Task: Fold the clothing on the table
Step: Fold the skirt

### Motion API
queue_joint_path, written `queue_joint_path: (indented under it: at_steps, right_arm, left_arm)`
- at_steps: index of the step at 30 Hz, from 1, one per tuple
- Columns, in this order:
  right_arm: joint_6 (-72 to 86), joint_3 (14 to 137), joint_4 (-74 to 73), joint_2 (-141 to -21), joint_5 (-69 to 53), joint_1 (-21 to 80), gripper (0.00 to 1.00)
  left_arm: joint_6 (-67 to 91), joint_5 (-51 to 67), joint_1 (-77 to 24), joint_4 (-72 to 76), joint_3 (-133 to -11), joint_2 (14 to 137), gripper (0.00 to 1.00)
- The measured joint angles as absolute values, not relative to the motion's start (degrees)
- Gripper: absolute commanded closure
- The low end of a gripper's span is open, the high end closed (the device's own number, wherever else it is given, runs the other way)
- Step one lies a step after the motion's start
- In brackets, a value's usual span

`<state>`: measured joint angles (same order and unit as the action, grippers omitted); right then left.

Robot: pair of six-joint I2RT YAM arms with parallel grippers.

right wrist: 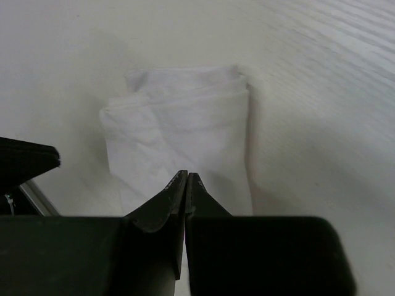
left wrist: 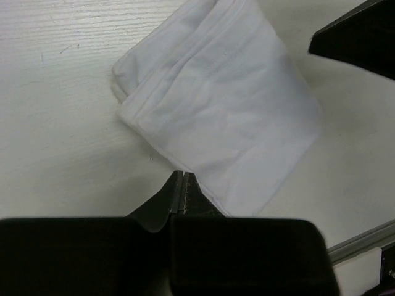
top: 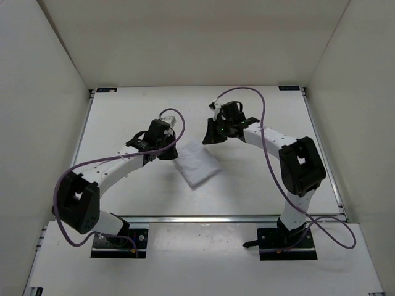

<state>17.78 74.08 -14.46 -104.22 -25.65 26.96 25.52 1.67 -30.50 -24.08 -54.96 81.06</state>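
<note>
The clothing (top: 197,163) lies folded into a compact white rectangle on the table (top: 123,117), between the two arms. In the left wrist view the clothing (left wrist: 222,105) shows stacked fold edges at its upper left. My left gripper (left wrist: 184,176) is shut, its tips at the near edge of the fabric with nothing between them. In the right wrist view the clothing (right wrist: 185,123) lies just beyond my right gripper (right wrist: 187,176), which is also shut and holds nothing. From above, the left gripper (top: 171,153) sits at the cloth's left corner and the right gripper (top: 208,139) at its top corner.
White walls (top: 49,80) enclose the table on three sides. A silver metal rail (top: 234,217) runs along the near edge, and the rail (left wrist: 364,243) also shows in the left wrist view. Purple cables (top: 265,117) loop over both arms. The other arm's dark gripper (left wrist: 364,37) enters at top right.
</note>
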Motion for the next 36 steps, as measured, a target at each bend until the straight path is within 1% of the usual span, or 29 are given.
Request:
queue_joint_path:
  at_steps: [3, 11, 17, 18, 19, 20, 21, 22, 24, 25, 26, 27, 30, 32, 36]
  right_arm:
    - [17.8, 77.0, -13.5, -108.8, -27.1, 28.9, 1.0]
    - [16.5, 85.6, -13.7, -120.9, -27.9, 28.4, 1.0]
    - [16.7, 86.4, -13.4, -122.7, -28.4, 27.7, 1.0]
    - [16.8, 86.4, -13.2, -122.7, -28.7, 27.6, 1.0]
    - [17.0, 86.2, -12.9, -122.6, -28.9, 27.4, 0.83]
    - [17.5, 85.8, -12.4, -122.3, -29.2, 27.2, 0.14]
    - [18.2, 85.2, -12.1, -121.8, -29.5, 26.9, 0.01]
    - [18.5, 84.5, -11.9, -120.9, -30.2, 26.6, 0.01]
    - [18.4, 84.3, -12.3, -118.1, -30.2, 26.1, 0.01]
    - [18.2, 84.4, -12.9, -116.6, -30.0, 25.6, 0.01]
    - [17.8, 84.9, -14.1, -115.1, -29.5, 25.1, 0.01]
    - [17.5, 85.4, -15.2, -113.8, -28.9, 24.6, 0.01]
    - [15.2, 86.3, -18.7, -109.3, -23.9, 23.4, 0.01]
    - [13.9, 84.8, -19.9, -105.4, -20.2, 22.8, 0.01]
    - [12.8, 73.5, -19.6, -94.0, -16.0, 21.7, 0.01]
  left_arm:
    - [25.5, 1.8, -30.5, -22.6, -55.0, 84.5, 1.0]
    - [25.8, 1.7, -30.4, -20.5, -55.0, 91.5, 1.0]
    - [25.8, 2.3, -29.8, -19.4, -55.0, 92.5, 1.0]
    - [25.7, 2.5, -29.6, -19.4, -55.0, 92.5, 0.97]
    - [25.7, 2.8, -29.4, -19.3, -55.0, 92.5, 0.86]
    - [25.4, 2.9, -29.2, -19.3, -55.0, 92.5, 0.69]
    - [25.2, 3.0, -29.0, -19.4, -55.0, 92.4, 0.49]
    - [24.7, 3.0, -28.8, -19.7, -55.0, 92.4, 0.44]
    - [24.1, 2.6, -28.6, -21.3, -55.5, 92.2, 0.21]
    - [23.7, 2.5, -28.3, -22.6, -56.2, 92.1, 0.18]
    - [23.3, 2.3, -28.1, -23.5, -56.9, 91.9, 0.11]
    - [22.8, 2.0, -27.8, -24.3, -57.6, 91.7, 0.02]
    - [21.7, 1.2, -27.0, -25.8, -58.6, 89.6, 0.01]
    - [20.9, 0.7, -26.2, -26.9, -58.6, 87.2, 0.01]
    - [20.1, 0.1, -24.5, -27.9, -58.6, 82.6, 0.01]
